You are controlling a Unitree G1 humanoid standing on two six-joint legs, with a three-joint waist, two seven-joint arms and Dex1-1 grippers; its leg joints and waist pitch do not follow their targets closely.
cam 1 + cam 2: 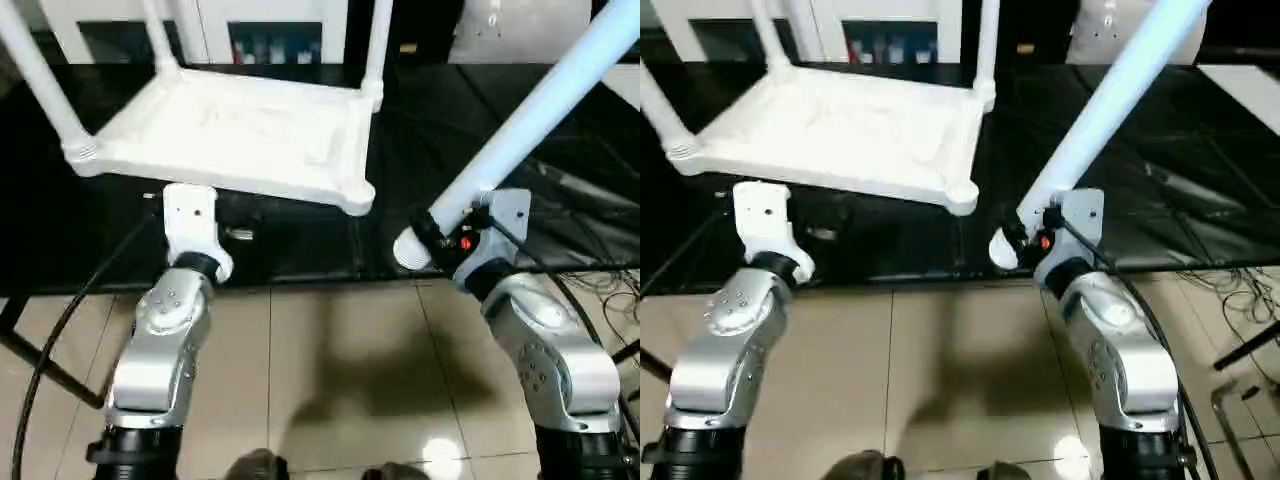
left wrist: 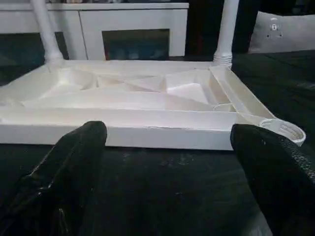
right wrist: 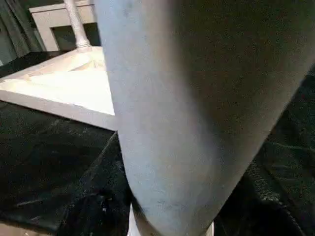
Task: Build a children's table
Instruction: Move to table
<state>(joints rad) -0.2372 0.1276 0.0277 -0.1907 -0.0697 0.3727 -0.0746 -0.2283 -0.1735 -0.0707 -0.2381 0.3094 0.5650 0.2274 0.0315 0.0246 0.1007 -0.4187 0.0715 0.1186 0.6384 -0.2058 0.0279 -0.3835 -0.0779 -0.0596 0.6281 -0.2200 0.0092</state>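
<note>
While spread wide and empty just short of the upturned white plastic ribbed tabletop at upper left, left gripper; right gripper clamped on a long white tubular leg slanting to upper right.

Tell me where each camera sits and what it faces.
Head stereo pair: looks forward and down at the upturned white plastic tabletop on the black-covered work table, over both silver forearms.
Left wrist: looks along the open left claw at the tabletop's near edge.
Right wrist: looks along the right claw, shut on a white tubular leg.
All views share the tabletop.
</note>
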